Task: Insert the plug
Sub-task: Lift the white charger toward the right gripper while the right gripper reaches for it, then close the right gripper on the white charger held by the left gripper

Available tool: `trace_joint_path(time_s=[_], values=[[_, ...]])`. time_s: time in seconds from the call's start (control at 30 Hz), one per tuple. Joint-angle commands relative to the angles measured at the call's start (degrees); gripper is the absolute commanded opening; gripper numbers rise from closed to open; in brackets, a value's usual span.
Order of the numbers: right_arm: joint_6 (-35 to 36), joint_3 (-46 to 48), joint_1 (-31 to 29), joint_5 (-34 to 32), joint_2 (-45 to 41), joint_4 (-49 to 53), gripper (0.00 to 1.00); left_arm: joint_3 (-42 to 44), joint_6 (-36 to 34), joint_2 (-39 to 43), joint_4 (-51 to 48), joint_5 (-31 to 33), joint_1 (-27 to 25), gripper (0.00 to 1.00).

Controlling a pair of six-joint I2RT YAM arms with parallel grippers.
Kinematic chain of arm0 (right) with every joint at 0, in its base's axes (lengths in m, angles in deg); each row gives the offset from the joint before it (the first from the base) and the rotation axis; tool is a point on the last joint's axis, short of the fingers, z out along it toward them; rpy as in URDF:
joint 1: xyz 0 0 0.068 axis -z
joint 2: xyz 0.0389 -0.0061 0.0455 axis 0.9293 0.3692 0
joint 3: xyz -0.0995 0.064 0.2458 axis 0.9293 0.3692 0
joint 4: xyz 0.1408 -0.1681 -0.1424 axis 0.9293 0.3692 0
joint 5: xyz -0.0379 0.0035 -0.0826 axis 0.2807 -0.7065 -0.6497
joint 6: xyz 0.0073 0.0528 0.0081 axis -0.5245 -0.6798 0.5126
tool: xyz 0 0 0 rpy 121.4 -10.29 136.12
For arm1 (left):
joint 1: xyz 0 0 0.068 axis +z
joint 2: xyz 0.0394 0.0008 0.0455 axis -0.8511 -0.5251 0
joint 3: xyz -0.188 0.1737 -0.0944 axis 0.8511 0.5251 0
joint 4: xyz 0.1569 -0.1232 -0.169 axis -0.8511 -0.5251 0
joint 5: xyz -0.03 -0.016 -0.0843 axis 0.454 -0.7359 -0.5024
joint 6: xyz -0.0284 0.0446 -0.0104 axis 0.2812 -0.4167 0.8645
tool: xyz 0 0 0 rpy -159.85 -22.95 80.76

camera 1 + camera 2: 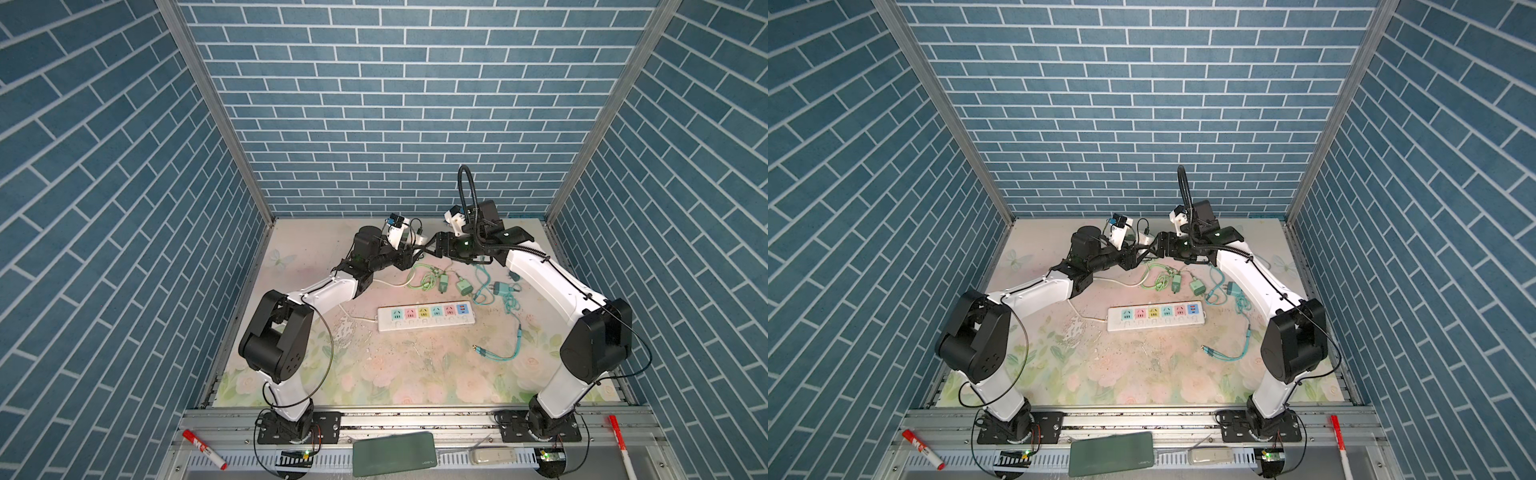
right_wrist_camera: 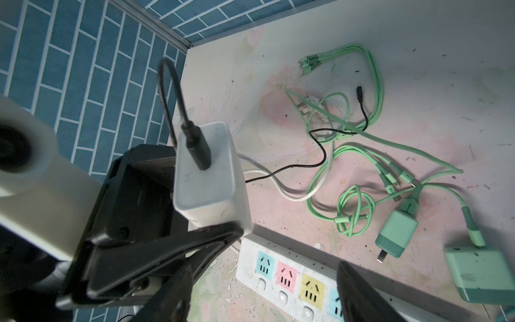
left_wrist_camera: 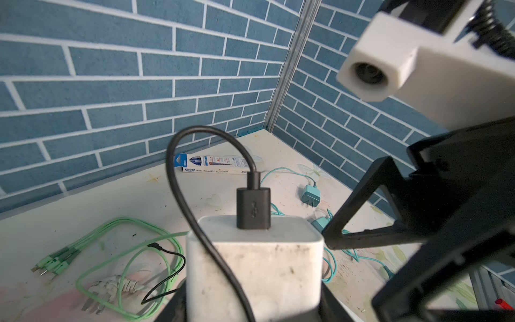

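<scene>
a: where's the white cube-shaped plastic plug with the black cable?
b: raised over the back of the floral tabletop, clamped in the left gripper.
a: and the right gripper?
b: jaws apart, one finger just beside the plug.

Both top views are bright, sharp and evenly lit from overhead. The blue brick-patterned walls bow outward near the edges, and shadows on the pale floral table are soft. The wrist views are dimmer: the white block charger looks shaded, and the white plastic camera housing is blurred.
</scene>
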Motion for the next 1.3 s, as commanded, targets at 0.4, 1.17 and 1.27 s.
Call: trace_joint_path(time_s=[0.4,1.17,1.27], values=[[-0.9,-4.2,-1.4,0.1,0.7,-2.9,0.80,2.2,-2.4,3.5,1.4,-2.5,-0.5,0.41],[3.1,-7.0,-3.3,4.3,5.6,-3.7,0.58,1.2,-4.7,3.7,-4.2,-5.1,-1.4,0.40],[3.7,-6.9,-3.3,4.9,5.6,-2.7,0.54,1.4,-4.3,3.9,-3.9,-4.8,-1.5,0.40]])
